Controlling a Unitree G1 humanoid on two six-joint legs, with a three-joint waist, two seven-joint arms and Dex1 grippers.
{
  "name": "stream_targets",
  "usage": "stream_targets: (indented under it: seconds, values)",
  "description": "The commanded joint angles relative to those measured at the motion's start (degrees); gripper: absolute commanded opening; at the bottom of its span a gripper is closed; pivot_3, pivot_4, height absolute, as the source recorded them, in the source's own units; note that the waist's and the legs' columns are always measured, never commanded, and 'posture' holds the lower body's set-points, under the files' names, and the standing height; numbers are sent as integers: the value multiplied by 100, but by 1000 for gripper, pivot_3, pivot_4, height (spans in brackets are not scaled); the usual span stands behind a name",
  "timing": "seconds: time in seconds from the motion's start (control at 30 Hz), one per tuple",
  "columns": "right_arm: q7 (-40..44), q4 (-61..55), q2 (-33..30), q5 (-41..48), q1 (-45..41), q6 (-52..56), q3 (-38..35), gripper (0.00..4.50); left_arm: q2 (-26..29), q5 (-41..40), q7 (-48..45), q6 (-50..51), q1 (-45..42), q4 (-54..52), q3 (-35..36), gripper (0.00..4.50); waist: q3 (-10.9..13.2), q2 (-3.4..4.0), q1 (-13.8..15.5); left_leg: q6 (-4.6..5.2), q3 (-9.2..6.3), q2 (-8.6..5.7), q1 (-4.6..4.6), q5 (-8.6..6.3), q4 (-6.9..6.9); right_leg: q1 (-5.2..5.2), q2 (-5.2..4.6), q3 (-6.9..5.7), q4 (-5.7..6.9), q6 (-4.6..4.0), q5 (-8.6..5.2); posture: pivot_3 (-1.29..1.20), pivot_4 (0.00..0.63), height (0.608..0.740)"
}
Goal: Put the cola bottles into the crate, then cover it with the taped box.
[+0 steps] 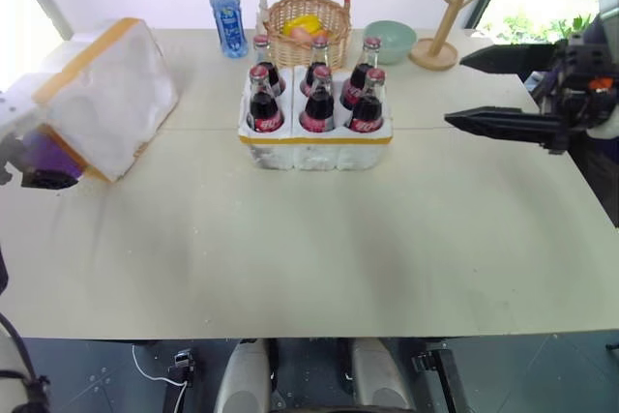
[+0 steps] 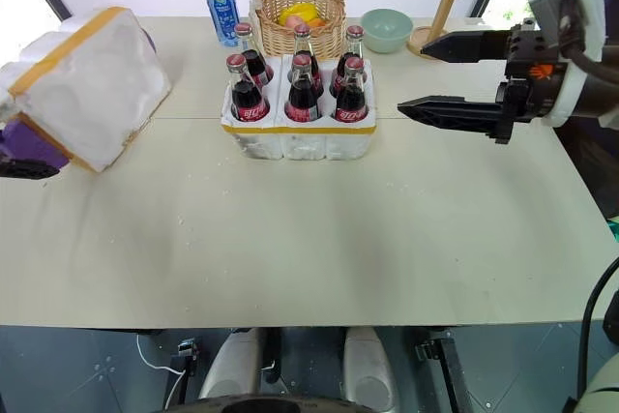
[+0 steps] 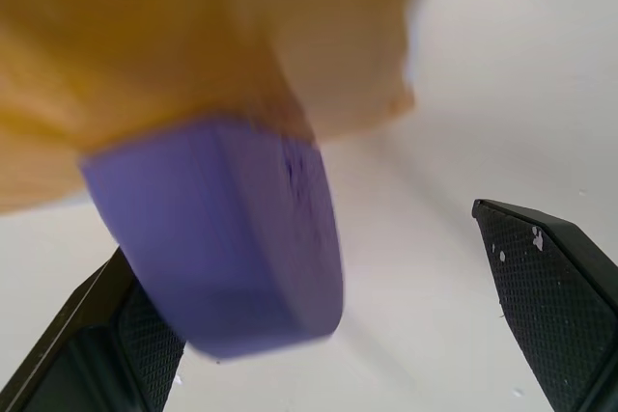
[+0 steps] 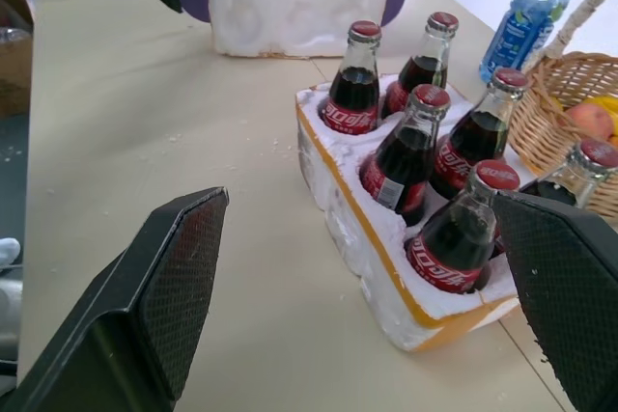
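Six small glass cola bottles with red caps stand in the low white foam crate with yellow tape, centre-far on the beige table. Left: large white taped foam box, tilted. Right gripper, fingers spread, empty, right of the crate.

Left wrist view: left gripper fingers apart around a purple pad under the box; grip undeterminable.

Right wrist view: bottles, crate, wicker basket.

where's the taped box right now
In the left eye view, the taped box sits tilted at the table's left edge, left of the crate, with the left gripper at its near corner.
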Motion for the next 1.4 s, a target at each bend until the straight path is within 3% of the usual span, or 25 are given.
stream_targets:
  seconds: [0.03, 0.23, 0.47, 0.57, 0.73, 0.8, 0.97, 1.13, 1.4]
  values:
    - [-154, -52, 30, 120, -69, -32, -183, 4435, 39, 60, 410, -87, -172, -38, 64, 4500, 0, 0, 0, 0, -1, 0, 0, 0, 0, 0, 0, 0, 1, 0, 0, 0, 150, 740]
    - [-307, -116, 127, 167, -93, -30, -88, 4435, -238, -95, 1713, -117, -12, 34, 364, 4500, 0, -1, 8, 0, -4, 0, 0, 0, 7, 1, 0, 0, 10, 11, 6, 0, 150, 740]
    - [-407, -150, 116, 205, -16, -47, -82, 4435, -416, -184, 1955, 42, 100, 62, 557, 4500, 0, -1, 5, 0, -5, -3, 1, 0, 8, 0, 0, 0, 20, 13, 7, 0, 150, 740]
    - [-418, -189, 83, 231, 50, -55, -122, 4500, -439, -215, 1926, 127, 84, 69, 642, 3647, -1, -1, 5, 0, -6, -3, 2, 0, 9, 0, 0, 0, 23, 13, 7, 0, 150, 740]
    - [-399, -241, 16, 269, 180, -83, -202, 4500, -424, -151, 1651, 188, 32, 56, 577, 1029, -1, -2, 12, 0, -6, -5, 2, 0, 11, 0, 0, 0, 27, 13, 7, 0, 150, 740]
    - [-402, -247, 8, 271, 211, -101, -208, 4500, -421, -128, 1584, 213, -6, 50, 561, 384, -1, -2, 8, 0, -6, -5, 4, 0, 13, 0, 0, 0, 32, 13, 7, 0, 150, 740]
    - [-417, -253, 28, 278, 320, -99, -209, 4500, -400, -94, 1732, 87, -108, 16, 569, 380, -1, -2, 5, 0, -7, -5, 9, 0, 19, 0, 0, 1, 48, 12, 6, 0, 150, 740]
    - [-465, -291, -10, 282, 538, -64, -315, 4500, -396, -184, 2486, -550, -311, -88, 712, 380, -1, -8, 13, 0, -8, -4, 7, 0, 22, -1, 0, 1, 50, 12, 6, 0, 150, 740]
    - [-755, -459, 48, 221, 1206, -136, -715, 4500, -552, -277, 3309, -2997, -372, -878, 685, 380, -1, -19, 29, 0, -9, -8, 7, 1, 24, 1, -5, 2, 50, 12, 7, 0, 150, 740]
